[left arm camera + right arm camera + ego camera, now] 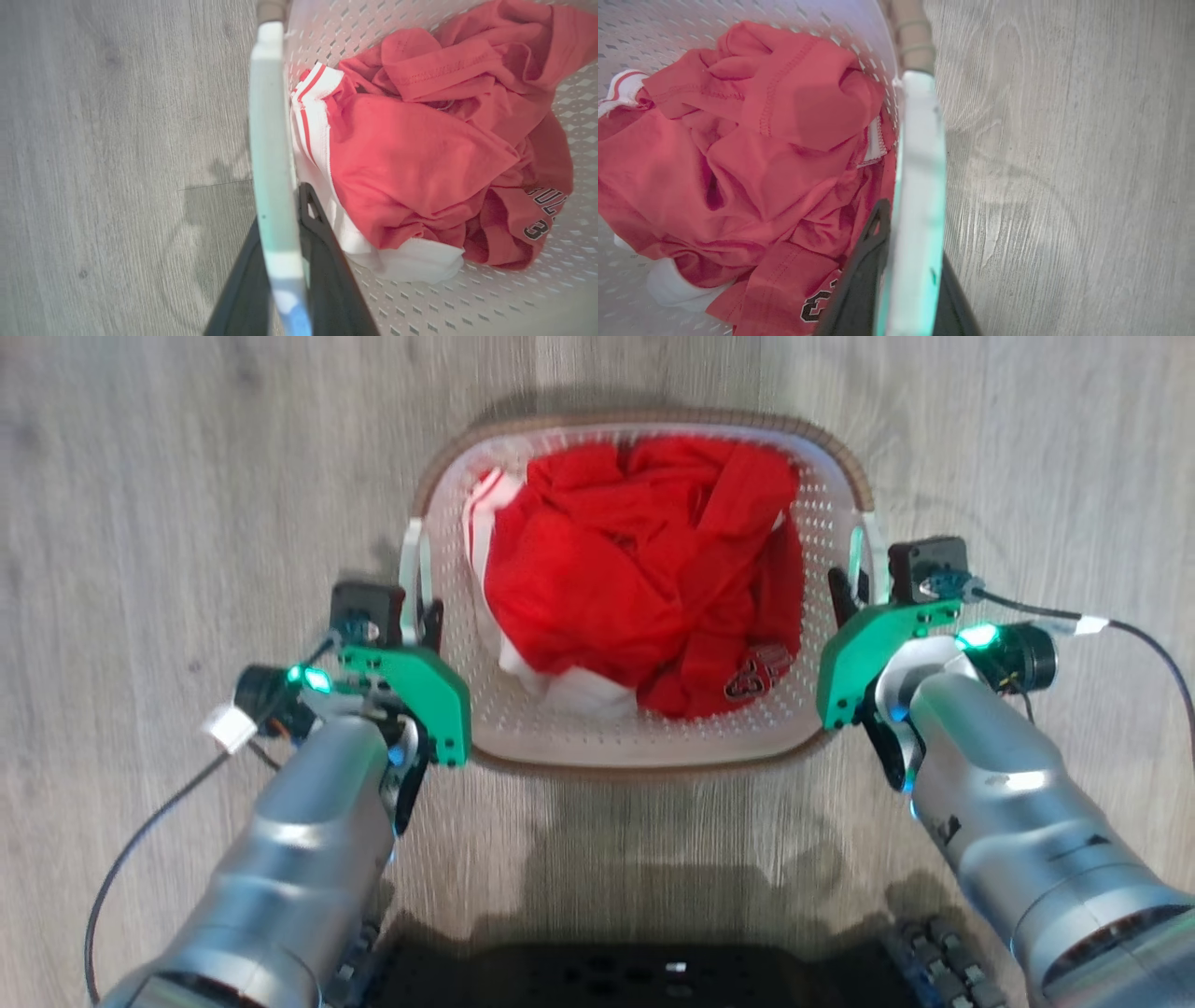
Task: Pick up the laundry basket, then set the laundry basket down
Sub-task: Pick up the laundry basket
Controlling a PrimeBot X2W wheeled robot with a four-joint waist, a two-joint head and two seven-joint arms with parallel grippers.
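The white perforated laundry basket (644, 425) with its brown woven-look rim lies in the middle of the head view, between my two arms. Its two white side handles stand upright. My left gripper (418, 616) is shut on the left handle (271, 140), one dark finger on each side of it. My right gripper (854, 588) is shut on the right handle (920, 163) in the same way. I cannot tell whether the basket touches the floor.
Crumpled red and white clothes (644, 569) fill the basket. Grey wood-look floor (140, 523) spreads all around. My dark base (653, 975) sits at the bottom edge, and thin black cables (1148, 644) trail from both wrists.
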